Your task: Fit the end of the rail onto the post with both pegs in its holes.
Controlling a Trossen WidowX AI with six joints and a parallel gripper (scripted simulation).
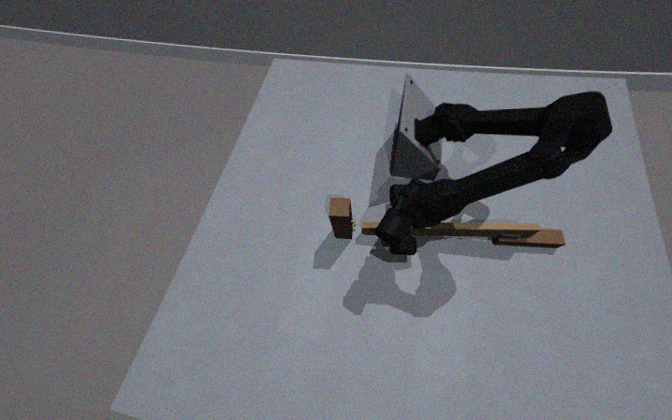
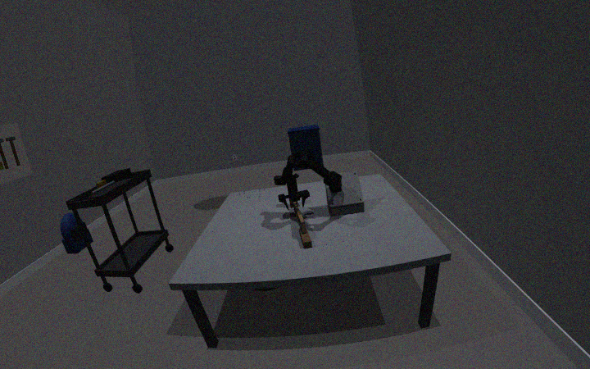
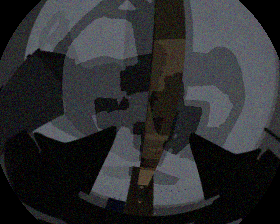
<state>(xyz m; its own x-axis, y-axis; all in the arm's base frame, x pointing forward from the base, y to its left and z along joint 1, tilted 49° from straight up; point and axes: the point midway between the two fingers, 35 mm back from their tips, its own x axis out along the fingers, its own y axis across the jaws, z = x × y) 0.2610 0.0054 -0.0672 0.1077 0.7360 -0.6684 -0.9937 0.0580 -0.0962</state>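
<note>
The long wooden rail point(image 1: 484, 229) point(image 2: 301, 220) point(image 3: 170, 55) has its far end on the low footboard block point(image 1: 552, 237) point(image 2: 306, 239). Its near end is low by the table, a small gap short of the post. The short wooden post point(image 1: 341, 219) point(image 3: 134, 206) stands upright, with its pegs point(image 1: 354, 224) facing the rail end. My gripper point(image 2: 295, 207) point(image 3: 154, 134) is open and empty. It points down above the near part of the rail, one finger on each side in the wrist view. In the top view the arm hides the fingertips and part of the rail.
The arm's grey mounting box point(image 1: 413, 159) point(image 2: 347, 208) stands on the table point(image 1: 255, 313) point(image 2: 242, 257) beside the rail. The arm's elbow point(image 1: 579, 122) is bent out above the table, on the footboard side. A dark trolley point(image 2: 109, 190) is left of the table in the exterior view, and a blue panel point(image 2: 305, 139) is beyond the table.
</note>
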